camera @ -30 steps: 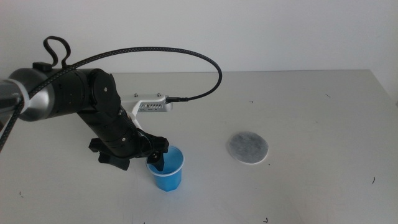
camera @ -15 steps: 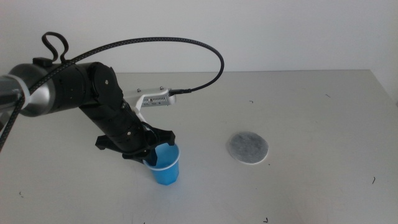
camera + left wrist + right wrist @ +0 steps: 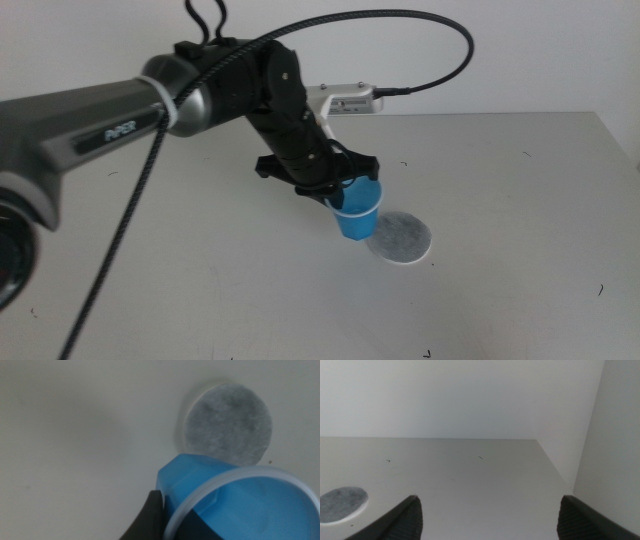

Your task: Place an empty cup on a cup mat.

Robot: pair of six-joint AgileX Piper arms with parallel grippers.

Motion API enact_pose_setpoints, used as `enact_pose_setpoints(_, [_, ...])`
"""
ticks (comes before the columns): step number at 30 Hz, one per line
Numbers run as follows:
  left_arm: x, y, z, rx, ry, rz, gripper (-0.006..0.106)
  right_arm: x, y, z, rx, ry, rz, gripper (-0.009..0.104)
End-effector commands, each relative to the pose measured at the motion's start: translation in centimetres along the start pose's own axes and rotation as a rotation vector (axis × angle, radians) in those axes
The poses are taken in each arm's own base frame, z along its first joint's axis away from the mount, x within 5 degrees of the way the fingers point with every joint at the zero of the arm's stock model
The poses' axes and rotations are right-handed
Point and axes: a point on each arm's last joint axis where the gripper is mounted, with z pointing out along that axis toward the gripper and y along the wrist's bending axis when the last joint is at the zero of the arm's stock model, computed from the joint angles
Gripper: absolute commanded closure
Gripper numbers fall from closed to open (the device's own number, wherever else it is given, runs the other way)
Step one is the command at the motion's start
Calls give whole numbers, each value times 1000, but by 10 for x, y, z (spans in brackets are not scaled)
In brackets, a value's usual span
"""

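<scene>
The left claw (image 3: 338, 192) was clamped on the rim of the blue cup (image 3: 357, 212), one jaw inside and one outside, carrying it clear of the worktop (image 3: 200, 290). The grasp and lift looked done; the cup hung just beside the near edge of the grey cup mat (image 3: 400, 236), so centring and lowering remained. The worktop was plain pale grey with a few dark specks, against a white wall. The right claw (image 3: 487, 512) waited off to the side, jaws wide apart, empty.
</scene>
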Motion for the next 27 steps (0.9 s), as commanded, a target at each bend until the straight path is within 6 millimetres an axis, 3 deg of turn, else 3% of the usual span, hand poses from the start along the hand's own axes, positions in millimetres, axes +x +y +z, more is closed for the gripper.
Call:
enact_pose_setpoints(1, [-18,-29,-23,55,-89,19,101,-12,0,-3,-2,-109,-17,1])
enact_pose_setpoints(9, [-33,-72,16,68,-77,114,101,-12,0,-3,-2,-109,-17,1])
enact_pose_setpoints(14, [-35,-77,36,66,-68,128,101,-12,0,-3,-2,-109,-17,1])
enact_pose_setpoints(20, [-35,-74,39,30,-68,149,100,-12,0,-3,-2,-109,-17,1])
enact_pose_setpoints(23, [-35,-73,39,15,-70,159,93,-12,0,-3,-2,-109,-17,1])
enact_pose_setpoints(27, [-35,-73,38,14,-66,160,71,-12,0,-3,-2,-109,-17,1])
